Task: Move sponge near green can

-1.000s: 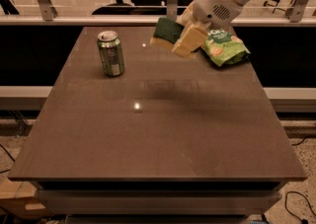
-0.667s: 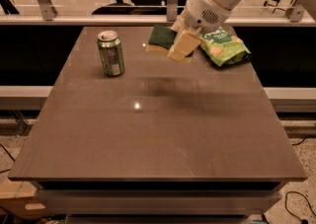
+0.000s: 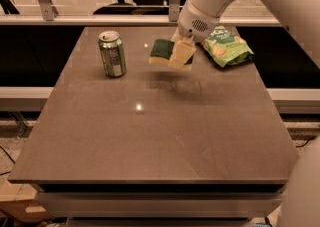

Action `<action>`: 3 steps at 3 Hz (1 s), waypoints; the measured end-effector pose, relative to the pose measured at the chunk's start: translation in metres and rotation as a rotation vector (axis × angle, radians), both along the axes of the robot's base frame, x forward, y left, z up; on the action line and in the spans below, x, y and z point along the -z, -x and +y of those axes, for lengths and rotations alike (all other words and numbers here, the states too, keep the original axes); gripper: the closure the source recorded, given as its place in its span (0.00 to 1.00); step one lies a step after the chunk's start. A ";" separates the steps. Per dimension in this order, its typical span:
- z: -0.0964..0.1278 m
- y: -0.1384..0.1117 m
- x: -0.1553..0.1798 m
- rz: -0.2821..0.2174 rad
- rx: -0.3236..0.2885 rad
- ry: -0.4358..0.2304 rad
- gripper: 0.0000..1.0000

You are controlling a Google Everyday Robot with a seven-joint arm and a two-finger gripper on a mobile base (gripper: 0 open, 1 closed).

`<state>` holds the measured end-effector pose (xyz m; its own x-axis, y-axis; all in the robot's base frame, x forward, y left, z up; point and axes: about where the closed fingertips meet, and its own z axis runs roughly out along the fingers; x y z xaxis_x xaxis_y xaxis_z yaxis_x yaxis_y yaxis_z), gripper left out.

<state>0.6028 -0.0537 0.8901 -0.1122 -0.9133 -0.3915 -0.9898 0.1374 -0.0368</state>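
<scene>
claw point(image 3: 178, 57) w/ sponge point(image 3: 162, 50), shifted left twd green can point(image 3: 112, 54)

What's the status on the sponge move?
Gripper shut on sponge, held above table. Green can left of it in view, apart. Nothing between; snack bag on other side.

Dim warm light, table point(image 3: 200, 136) glare dot, soft shadow under far-centre gripper point(image 3: 178, 56) clasping sponge point(image 3: 161, 49).
</scene>
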 end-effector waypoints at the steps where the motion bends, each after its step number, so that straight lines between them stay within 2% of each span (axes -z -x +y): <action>1: 0.001 -0.009 0.016 0.025 0.002 0.036 1.00; 3: 0.018 -0.017 0.037 0.044 -0.037 0.040 1.00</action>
